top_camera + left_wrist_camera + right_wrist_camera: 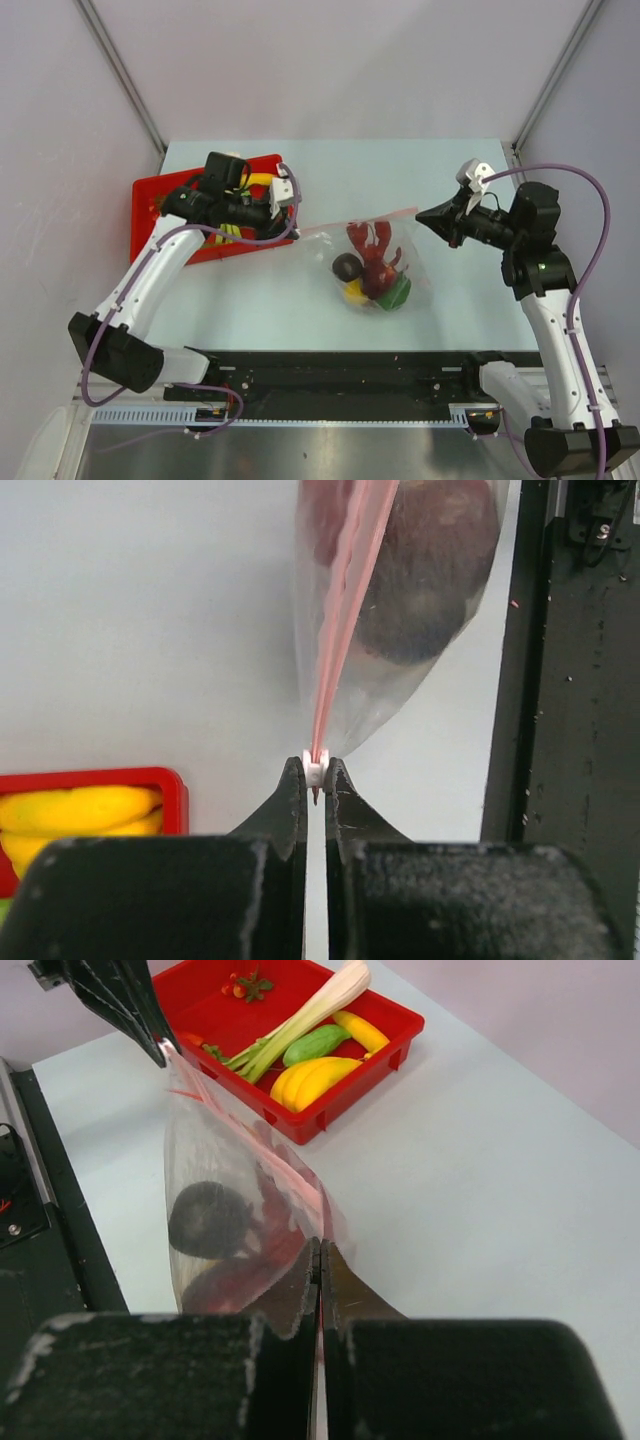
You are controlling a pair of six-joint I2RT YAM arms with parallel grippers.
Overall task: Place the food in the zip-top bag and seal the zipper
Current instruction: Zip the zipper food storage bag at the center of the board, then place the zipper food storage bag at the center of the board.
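Note:
The clear zip-top bag [375, 262] hangs stretched between both grippers over the table's middle. Inside it are the red lobster [373, 255], a dark round fruit [346, 266], a green pepper [397, 292] and a yellow pear [354, 292]. My left gripper [315, 772] is shut on the white slider at the left end of the pinkish-red zipper [340, 630]. My right gripper [321, 1250] is shut on the bag's right corner, by the zipper's other end. The zipper [360, 221] runs taut between them. The dark fruit [208, 1220] shows through the plastic.
A red tray [150, 200] sits at the back left, behind the left arm. It holds a leek [300, 1020], yellow bananas [315, 1075] and a green vegetable [315, 1043]. A black rail [330, 375] runs along the table's near edge.

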